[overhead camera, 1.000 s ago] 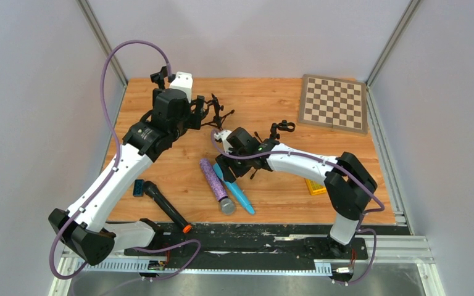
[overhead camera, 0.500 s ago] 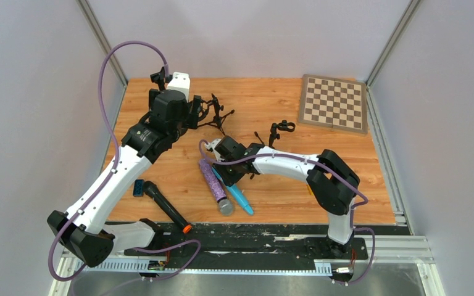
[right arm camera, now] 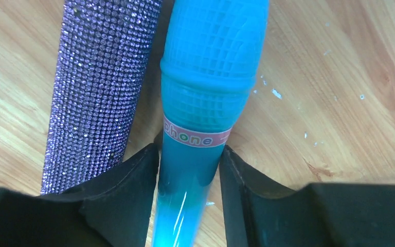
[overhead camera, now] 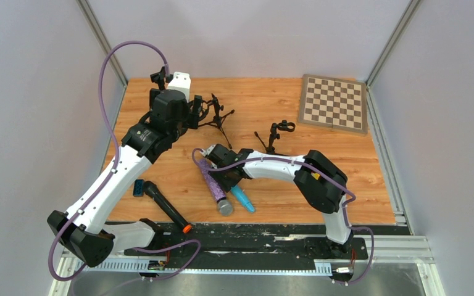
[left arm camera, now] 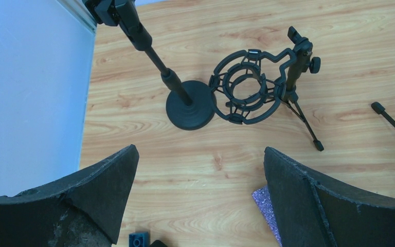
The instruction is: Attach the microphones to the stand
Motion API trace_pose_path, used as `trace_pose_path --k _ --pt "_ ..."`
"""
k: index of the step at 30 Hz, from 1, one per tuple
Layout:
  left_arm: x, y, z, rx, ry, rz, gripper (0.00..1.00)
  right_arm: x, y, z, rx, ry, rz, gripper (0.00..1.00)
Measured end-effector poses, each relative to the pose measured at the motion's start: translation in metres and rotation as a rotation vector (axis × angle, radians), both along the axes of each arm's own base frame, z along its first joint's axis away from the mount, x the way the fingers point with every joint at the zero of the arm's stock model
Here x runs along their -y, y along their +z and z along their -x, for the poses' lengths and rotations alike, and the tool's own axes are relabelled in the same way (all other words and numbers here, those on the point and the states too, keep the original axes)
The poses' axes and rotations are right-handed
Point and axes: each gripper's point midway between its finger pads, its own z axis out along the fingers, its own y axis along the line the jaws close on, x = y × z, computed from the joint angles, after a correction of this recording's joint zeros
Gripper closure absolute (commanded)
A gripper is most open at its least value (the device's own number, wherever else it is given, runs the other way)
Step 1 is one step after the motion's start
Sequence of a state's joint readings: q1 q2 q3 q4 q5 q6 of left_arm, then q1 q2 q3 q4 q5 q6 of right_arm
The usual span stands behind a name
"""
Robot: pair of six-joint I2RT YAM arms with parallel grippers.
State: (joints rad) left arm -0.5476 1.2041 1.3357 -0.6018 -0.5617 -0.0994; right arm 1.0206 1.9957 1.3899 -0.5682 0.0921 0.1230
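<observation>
Mid-table, right hand (right arm camera: 189,154) clamps blue microphone (right arm camera: 211,62) just beside purple microphone (right arm camera: 103,77); left hand (left arm camera: 199,152) gapes wide near stand (left arm camera: 190,105).

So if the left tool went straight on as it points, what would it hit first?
Probably bare table, just short of the round stand base and shock mount; depth unclear.

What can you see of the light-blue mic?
The light-blue microphone looks like translucent blue plastic, with a grid-moulded head, a pink lettered band and a tapering handle. It lies flat on the wooden table, close alongside the glittery purple microphone. The right gripper has a finger against each side of its handle.
</observation>
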Motion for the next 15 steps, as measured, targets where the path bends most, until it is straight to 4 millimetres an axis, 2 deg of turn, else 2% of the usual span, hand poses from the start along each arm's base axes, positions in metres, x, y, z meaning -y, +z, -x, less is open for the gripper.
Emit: trace_pose_path --k 10,15 --pt "0.0006 -0.0001 0.0 -0.001 -0.004 0.0 0.0 0.0018 -0.0011 -0.0023 0.005 -0.01 0.02 0.99" --pt "0.0007 -0.0001 0.0 -0.001 -0.004 0.001 0.0 0.0018 -0.0009 -0.0025 0.005 -0.011 0.021 1.0"
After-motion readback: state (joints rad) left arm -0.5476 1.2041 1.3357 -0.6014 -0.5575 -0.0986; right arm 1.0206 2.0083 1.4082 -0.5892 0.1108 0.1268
